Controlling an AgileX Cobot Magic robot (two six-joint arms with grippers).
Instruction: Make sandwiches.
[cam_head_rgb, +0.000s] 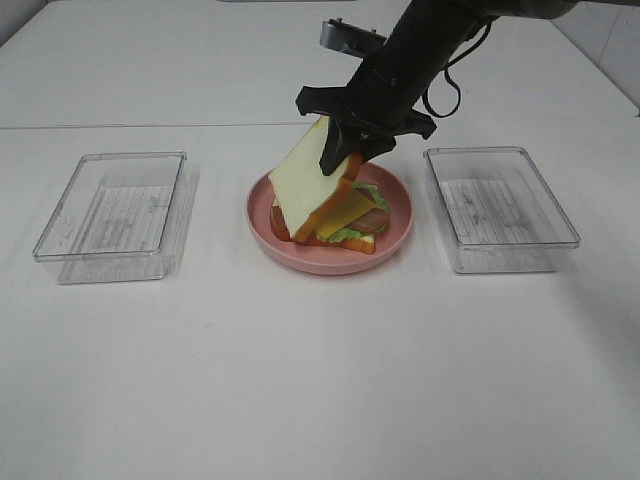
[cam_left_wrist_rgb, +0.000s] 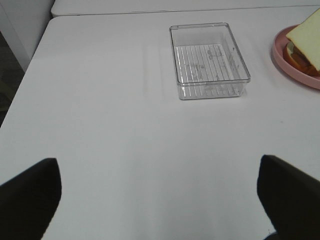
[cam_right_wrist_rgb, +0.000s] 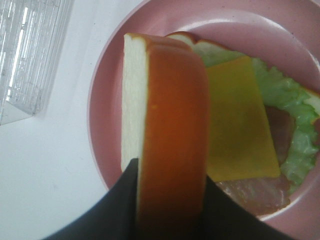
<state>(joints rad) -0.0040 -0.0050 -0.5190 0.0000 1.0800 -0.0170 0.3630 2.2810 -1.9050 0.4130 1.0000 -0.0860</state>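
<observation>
Holding sandwiches (cam_head_rgb: 335, 205): pink plate (cam_head_rgb: 395, 190).

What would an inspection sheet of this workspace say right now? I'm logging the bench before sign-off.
Surface: white table, bare in front.
Job's things: top bread slice tilted, leaning on the cheese, lettuce and bacon on the pink plate.
Clutter: two clear trays, left tray and right tray, nothing seen inside.
Grippers: right gripper jaws clamped on the bread slice; left gripper jaws open, holding nothing.
Cables: black cable looped on the right arm.
Surroundings: nothing seen.
</observation>
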